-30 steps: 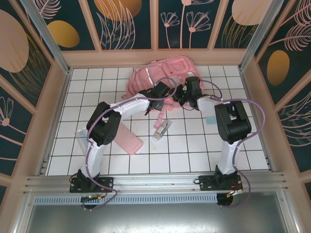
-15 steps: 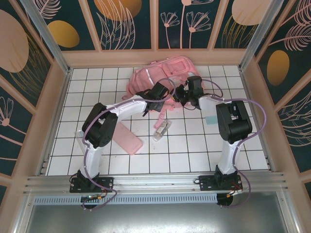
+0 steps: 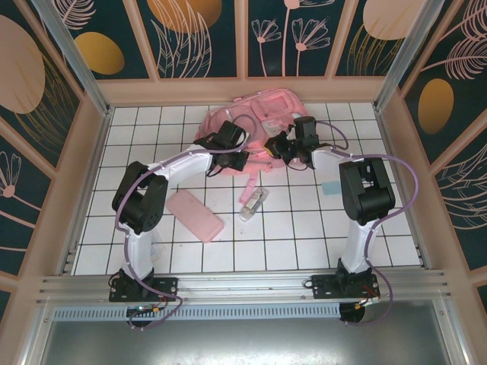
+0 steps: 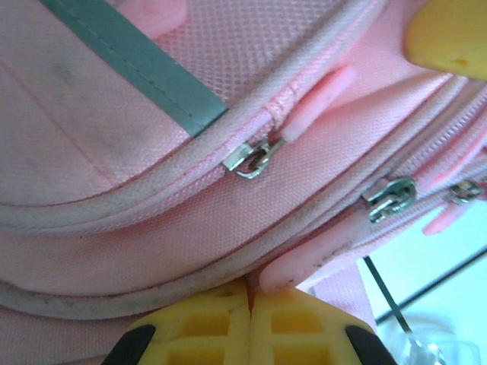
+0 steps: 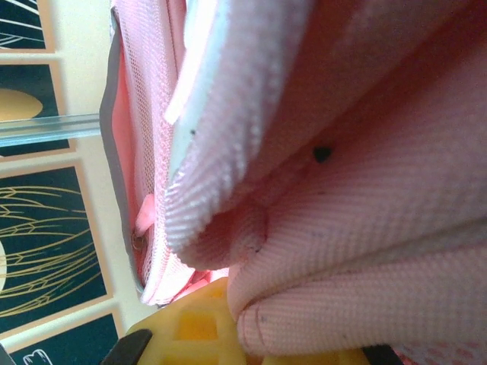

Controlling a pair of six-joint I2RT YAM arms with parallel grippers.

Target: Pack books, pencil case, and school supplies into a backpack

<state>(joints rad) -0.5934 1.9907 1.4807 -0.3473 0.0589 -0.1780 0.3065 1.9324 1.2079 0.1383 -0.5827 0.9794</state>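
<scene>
One backpack point(image 3: 255, 114) lies at the far side as we set about opening it, by our reading. Two grippers are on it: the right gripper point(image 5: 243, 344) pinches its bunched fabric. The left gripper point(image 4: 249, 298) is closed tight at its front, a pink pull point(image 4: 304, 262) at the fingertips point(image 4: 205, 323), though we cannot tell whether it is pinched. Next, we judge, that pull must be drawn to part the opening while the fabric is held firm. Waiting nearer us than the backpack: one case point(image 3: 195, 215), one clear box point(image 3: 253, 203), one blue square point(image 3: 329, 187).
</scene>
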